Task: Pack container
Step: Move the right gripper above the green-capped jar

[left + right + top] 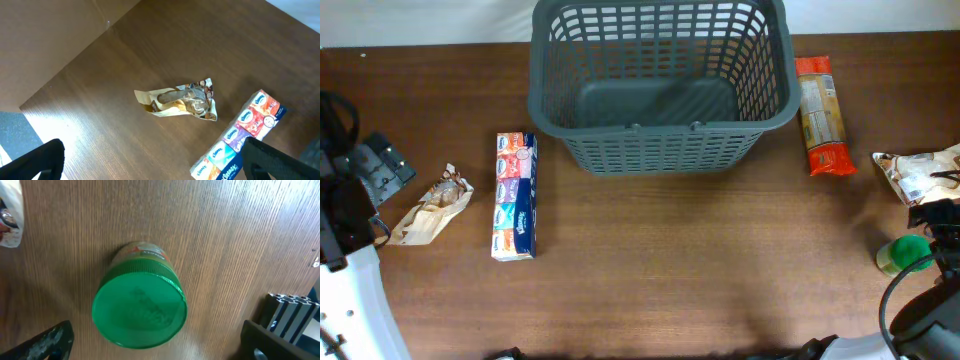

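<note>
Left gripper [152, 144] fingers, closest to the lens, stand wide apart with nothing between them; crumpled snack packet [182, 100] lies below, tissue pack [240, 137] just beside it. Container [660, 128] sits far-centre on the table [700, 270], bottom bare. Orange packet [820, 115] lies just right of it, silver pouch [920, 172] further right. Right gripper [156, 327] hangs spread over the green-lidded jar [140, 310], apparently not touching, though depth is hard to judge. Likely step: jar pick. Centre first, descend past the lid, close on the body, lift above the rim before crossing.
</note>
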